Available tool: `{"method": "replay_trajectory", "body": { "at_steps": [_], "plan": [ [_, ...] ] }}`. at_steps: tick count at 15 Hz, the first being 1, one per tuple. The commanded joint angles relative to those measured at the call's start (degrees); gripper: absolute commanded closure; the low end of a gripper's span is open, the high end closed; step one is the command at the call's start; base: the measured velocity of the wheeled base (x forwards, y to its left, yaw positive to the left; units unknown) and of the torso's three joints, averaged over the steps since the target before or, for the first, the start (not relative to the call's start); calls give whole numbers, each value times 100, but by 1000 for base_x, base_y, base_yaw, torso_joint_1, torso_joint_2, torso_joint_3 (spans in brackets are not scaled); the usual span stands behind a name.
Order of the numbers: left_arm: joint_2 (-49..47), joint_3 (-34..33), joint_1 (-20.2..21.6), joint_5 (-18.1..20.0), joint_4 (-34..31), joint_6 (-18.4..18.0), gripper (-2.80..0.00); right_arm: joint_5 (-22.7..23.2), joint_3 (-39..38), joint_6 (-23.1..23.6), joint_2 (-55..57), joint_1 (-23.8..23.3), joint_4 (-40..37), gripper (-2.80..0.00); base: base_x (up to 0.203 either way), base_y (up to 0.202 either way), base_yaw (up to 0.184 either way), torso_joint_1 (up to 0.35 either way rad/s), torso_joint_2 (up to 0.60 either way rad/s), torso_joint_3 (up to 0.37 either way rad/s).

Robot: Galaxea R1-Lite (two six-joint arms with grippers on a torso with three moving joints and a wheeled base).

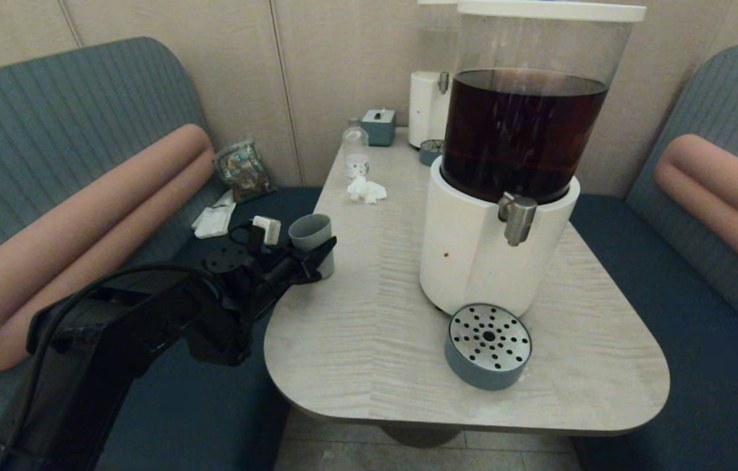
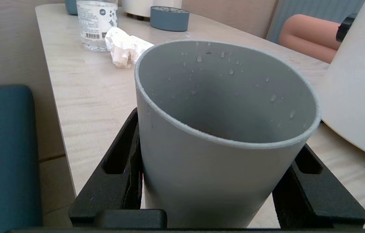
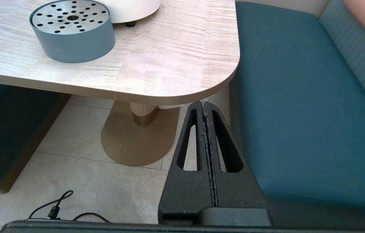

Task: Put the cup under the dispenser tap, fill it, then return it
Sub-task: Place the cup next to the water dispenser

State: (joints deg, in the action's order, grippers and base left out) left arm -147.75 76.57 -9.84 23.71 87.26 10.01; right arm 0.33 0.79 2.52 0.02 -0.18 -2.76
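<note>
Booth desk: my left end effector grips the cup at left edge (droplets inside); right end effector closed, parked low.

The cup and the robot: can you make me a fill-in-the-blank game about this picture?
1. The left gripper has its fingers on either side of the grey ____.
2. The big dispenser holds dark ____ liquid.
3. The cup stands near the table's ____ edge.
4. The right gripper's fingers are ____, holding nothing.

Missing words: cup; brown; left; shut
</note>
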Motion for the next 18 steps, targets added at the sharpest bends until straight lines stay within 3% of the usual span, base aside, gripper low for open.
{"method": "replay_trajectory", "body": {
  "at_steps": [1,12,13,14,18],
  "plan": [
    [45,-2,-1,11,40,1,0,2,0,3,-2,1,-1,0,0,0,0,0,0,0],
    [220,-301,-1,11,40,-69,0,2,0,3,-2,1,3,0,0,0,0,0,0,0],
    [227,-292,-1,11,40,-60,-40,2,0,3,-2,1,-6,0,0,0,0,0,0,0],
    [237,-292,-1,11,40,-60,-280,2,0,3,-2,1,-6,0,0,0,0,0,0,0],
    [238,-283,-1,11,40,-52,-280,2,0,3,-2,1,3,0,0,0,0,0,0,0]
  ]
}}
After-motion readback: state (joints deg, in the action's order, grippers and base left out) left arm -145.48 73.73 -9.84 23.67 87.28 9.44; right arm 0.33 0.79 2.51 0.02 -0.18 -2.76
